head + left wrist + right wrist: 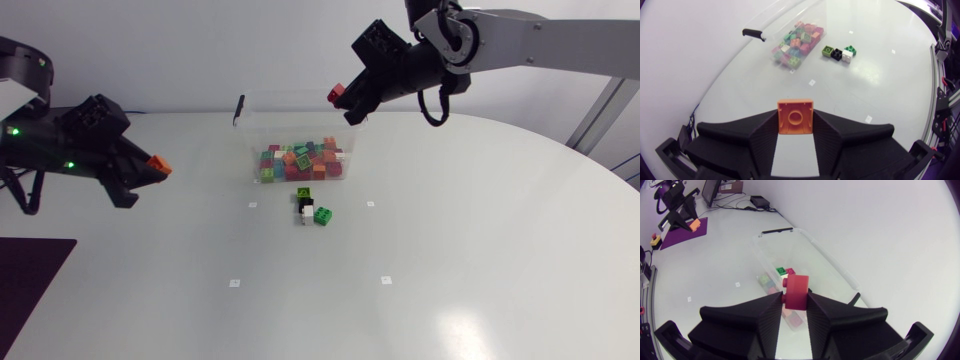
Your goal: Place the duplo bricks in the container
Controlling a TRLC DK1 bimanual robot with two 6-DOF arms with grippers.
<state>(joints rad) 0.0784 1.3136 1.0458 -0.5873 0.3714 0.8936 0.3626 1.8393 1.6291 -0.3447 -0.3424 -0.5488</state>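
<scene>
**Bulk of bricks in; two held aloft, four waiting on the tabletop**

Right pincer [796, 300] is clamping a red brick [796, 291] from both sides and hanging above the container [248, 135], close to a corner of its rim. The wrist view is looking at a slant into the open box. My read is that this brick is only needing a release.

Left pincer [795, 127] is gripping an orange brick [795, 116], with the hollow underside facing its camera. It is sitting well apart from the container, out over the left part of the tabletop [450, 260]. By my reckoning, the whole carry is lying ahead for this one.

Moving outward, the container is showing clear walls and a black latch at one end. A mixed pile [300, 160] of pink, green, red and orange bricks is lying on its floor, too many to count.

Loose bricks [312, 207] are lying just in front of the container. There are four, bunched together: olive-green, black, white and green. Nothing is touching them.

In my judgement the task is running well past halfway. Two drops and four pick-ups are remaining.
</scene>
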